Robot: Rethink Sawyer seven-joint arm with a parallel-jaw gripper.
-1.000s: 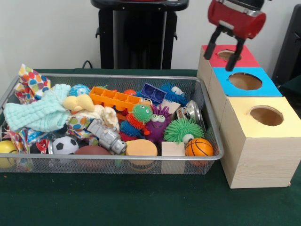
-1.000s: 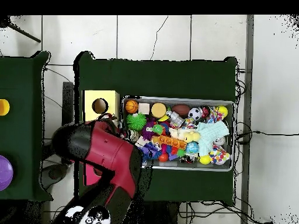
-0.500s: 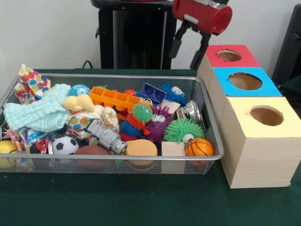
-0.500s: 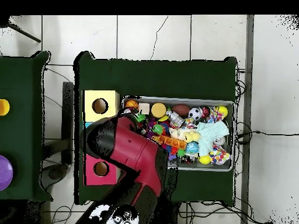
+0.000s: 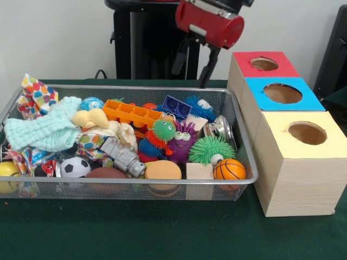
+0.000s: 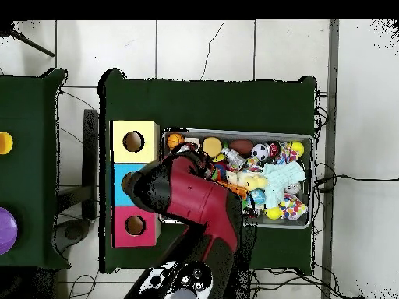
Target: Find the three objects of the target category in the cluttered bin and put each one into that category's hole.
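Observation:
The bin (image 5: 245, 142) is a silver wire-mesh basket full of toys; it also shows in the overhead view (image 6: 234, 131). The hole (image 5: 264, 64) is in the red-topped box (image 5: 244, 60), the farthest of three boxes to the right of the bin, and it shows in the overhead view (image 6: 135, 225). My gripper (image 5: 190, 79) hangs open and empty above the bin's far right corner, left of the red-topped box. In the overhead view my red arm (image 6: 195, 198) covers the bin's left part.
A blue-topped box (image 5: 282, 93) and a yellow-topped box (image 5: 306, 132) stand beside the red one. The bin holds a basketball (image 5: 229, 169), soccer ball (image 5: 74, 167), brown football (image 5: 107, 173), green spiky ball (image 5: 210, 149), orange tray (image 5: 133, 114) and mint cloth (image 5: 46, 130).
My gripper has moved left from above the red-topped box's hole to above the bin's far right corner. It stays open and empty. The toys have not moved.

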